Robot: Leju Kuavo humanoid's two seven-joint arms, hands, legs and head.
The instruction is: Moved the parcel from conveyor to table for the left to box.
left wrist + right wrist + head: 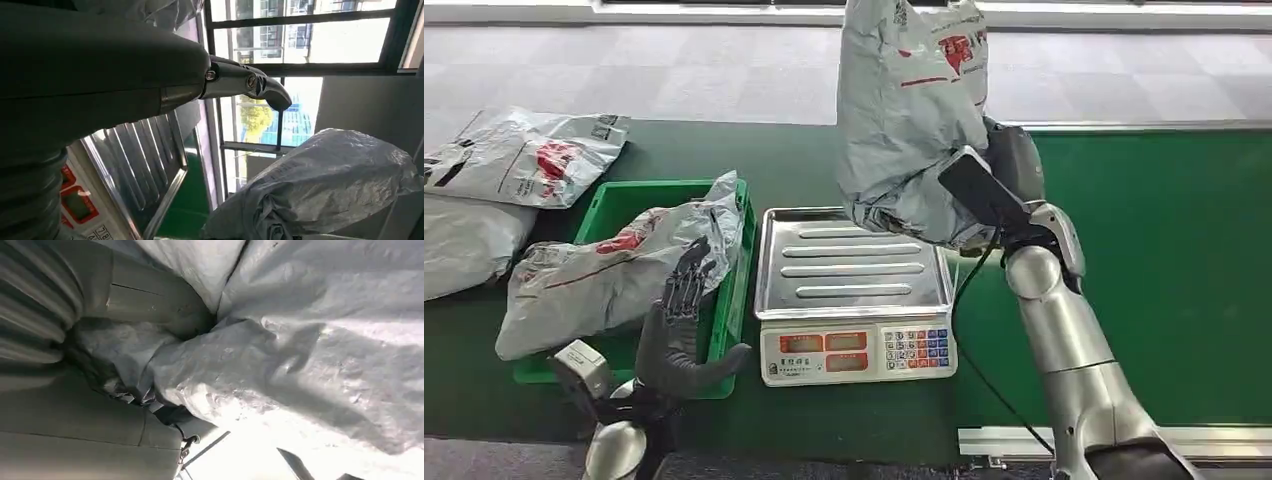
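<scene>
Gripping grey parcel [904,120] in right robot hand [1009,185], left robot hand [679,320] open, empty

Parcel [904,120] crinkly grey plastic film; scale [854,262] tray ribbed shiny metal; crate [624,200] green plastic.

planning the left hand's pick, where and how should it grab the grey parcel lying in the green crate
Judging by its pose, grip the parcel at its raised crumpled end near the scale, coming from above with the left hand. That end stands clear of the green crate rim and offers loose folds for fingers.
</scene>
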